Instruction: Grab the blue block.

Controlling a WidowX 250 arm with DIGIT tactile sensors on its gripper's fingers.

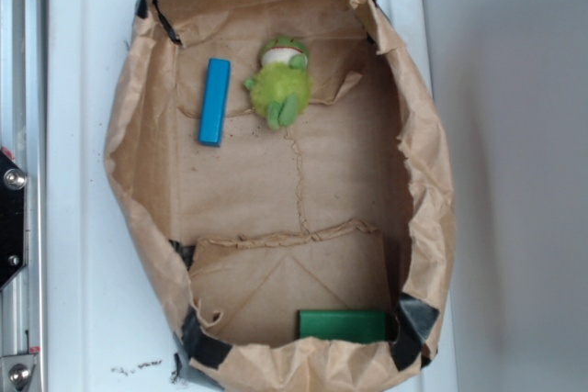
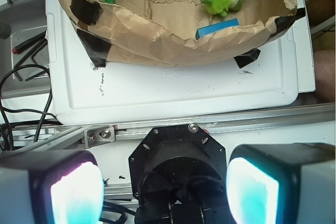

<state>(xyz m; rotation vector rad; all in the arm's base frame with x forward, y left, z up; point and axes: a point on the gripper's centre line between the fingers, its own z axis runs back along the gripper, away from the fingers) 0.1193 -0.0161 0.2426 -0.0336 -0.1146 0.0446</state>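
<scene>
Nearest the wrist camera: two gripper pads (image 2: 73, 195), glowing pale cyan at bottom left and right, are standing wide apart with nothing between them. So the gripper (image 2: 164, 192) is released and empty. It is hanging outside the bag (image 2: 157, 30), over the rail at the tray (image 2: 173, 93) edge, well apart from the target. The gripper is not showing in the exterior view.

The block (image 1: 214, 101) is lying flat on the bag floor in the upper-left part of the exterior view, just beside the frog (image 1: 280, 83) and apart from it. The green block (image 1: 342, 325) is sitting well apart at the opposite end, against the bag wall.

Long axis: running nearly up-down in the exterior view, top end leaning slightly right. In the wrist view only a sliver of the block is showing above the crumpled bag rim, lying roughly across the picture.

Handling, judged: looks rigid, light, with smooth plain faces, so probably a bit slippery; not fragile. Best hold is likely across the narrow width near mid-length, jaws set square to the long axis. The frog side is offering less clearance, and the soft paper wall is standing between gripper and block, so the approach probably has to come from above.
</scene>
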